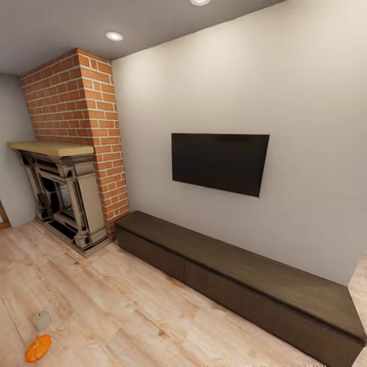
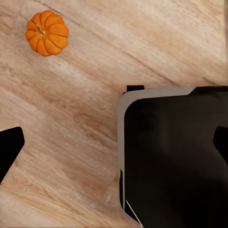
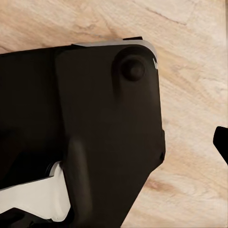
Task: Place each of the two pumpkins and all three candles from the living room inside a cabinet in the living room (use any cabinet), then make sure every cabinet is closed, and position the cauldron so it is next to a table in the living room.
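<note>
A: What colour is the pumpkin (image 2: 47, 33)?
B: Bright orange with ribs, and its stem is tan. The candle (image 1: 42, 320) is pale grey-beige.
A: And the floor (image 1: 102, 300)?
B: Light wood planks with brown grain lines.
A: The cabinet (image 1: 239, 278)?
B: Dark brown. The fireplace (image 1: 76, 122) is red brick with pale lines, the wall (image 1: 244, 76) is light grey, and the TV (image 1: 219, 162) is black.
A: The fingers (image 2: 9, 147)?
B: Black.

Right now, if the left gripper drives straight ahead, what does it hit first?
Probably bare floor. Its wrist view looks down on planks, with the robot's black base at one side and a pumpkin off-line. Depth is unclear.
</note>
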Available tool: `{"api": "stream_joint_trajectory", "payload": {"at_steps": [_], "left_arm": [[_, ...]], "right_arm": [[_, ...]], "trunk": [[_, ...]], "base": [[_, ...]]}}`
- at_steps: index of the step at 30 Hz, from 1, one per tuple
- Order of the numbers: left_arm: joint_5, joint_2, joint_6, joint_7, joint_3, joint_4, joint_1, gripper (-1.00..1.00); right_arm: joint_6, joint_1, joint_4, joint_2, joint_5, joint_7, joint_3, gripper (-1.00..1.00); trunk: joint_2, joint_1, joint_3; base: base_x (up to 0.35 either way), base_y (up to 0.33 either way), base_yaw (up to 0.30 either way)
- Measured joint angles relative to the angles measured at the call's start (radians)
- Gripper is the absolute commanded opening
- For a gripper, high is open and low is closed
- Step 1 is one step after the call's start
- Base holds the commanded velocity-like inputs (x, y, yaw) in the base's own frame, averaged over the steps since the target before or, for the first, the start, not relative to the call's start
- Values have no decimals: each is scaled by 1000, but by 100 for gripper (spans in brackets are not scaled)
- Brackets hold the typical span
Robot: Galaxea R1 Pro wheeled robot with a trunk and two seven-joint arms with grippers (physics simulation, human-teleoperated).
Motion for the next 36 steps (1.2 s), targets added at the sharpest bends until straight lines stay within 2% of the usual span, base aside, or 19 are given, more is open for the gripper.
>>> {"api": "stream_joint_trajectory", "payload": {"at_steps": [6,12,25,36], "left_arm": [[0,-2,1,1,0,0,0,100],[-1,-7,1,2,0,0,0,100],[-1,-9,1,5,-1,0,0,100],[-2,-10,1,6,-1,0,0,100]], "right_arm": [[-4,0,-1,0,0,0,0,100],[-57,0,0,0,-1,-1,0,100],[-64,0,-1,0,0,-1,1,100],[-59,0,-1,0,1,0,1,100]], "trunk": [[0,0,0],[0,0,0],[0,0,6],[0,0,16]], "base": [[0,0,-277],[0,0,-268],[13,0,-245],[223,0,-215]]}}
